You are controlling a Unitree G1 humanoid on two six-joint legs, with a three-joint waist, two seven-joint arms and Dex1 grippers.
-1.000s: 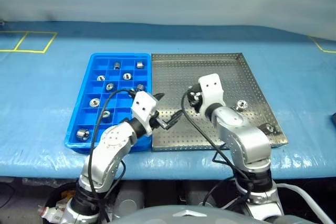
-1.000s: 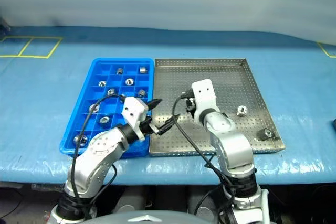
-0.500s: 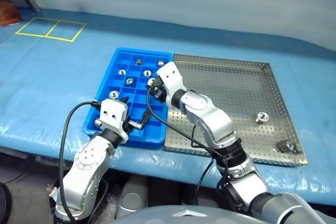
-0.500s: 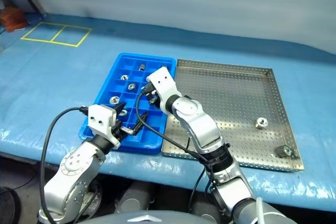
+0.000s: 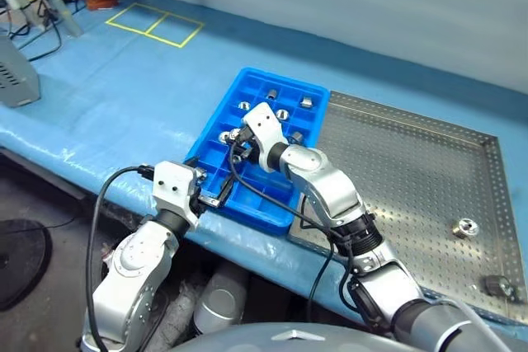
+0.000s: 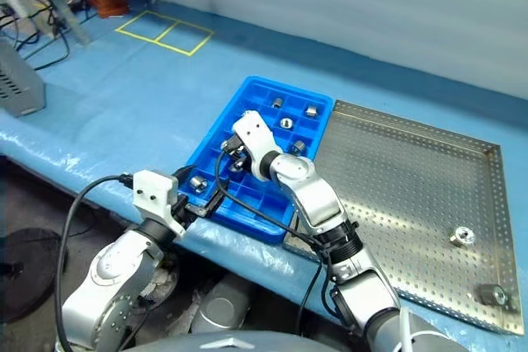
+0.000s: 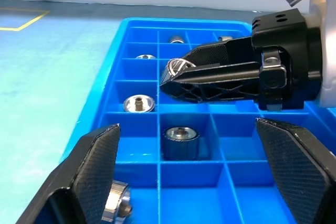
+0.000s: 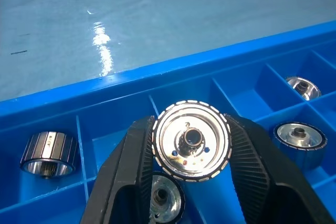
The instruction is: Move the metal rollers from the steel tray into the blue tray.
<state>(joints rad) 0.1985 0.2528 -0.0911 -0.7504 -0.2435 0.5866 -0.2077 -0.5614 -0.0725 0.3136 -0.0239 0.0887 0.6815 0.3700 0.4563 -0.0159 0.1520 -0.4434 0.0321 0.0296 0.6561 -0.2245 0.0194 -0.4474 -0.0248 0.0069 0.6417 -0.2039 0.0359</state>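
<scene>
Right gripper [image 8: 191, 182] clamping one of the metal rollers [image 8: 191, 141] between its black fingers, hovering over the blue tray [image 5: 216, 117] above an already occupied compartment. Left gripper [image 7: 191, 182] spreading wide and holding nothing, hanging at the blue tray's near edge. Several rollers sitting in separate compartments; two more [image 5: 467, 227] lying well apart on the steel tray [image 5: 412, 171] just beside the blue one.

Right gripper [image 8: 191, 145] clamps roller [image 8: 191, 141] (above blue tray [image 8: 126, 85]).
</scene>
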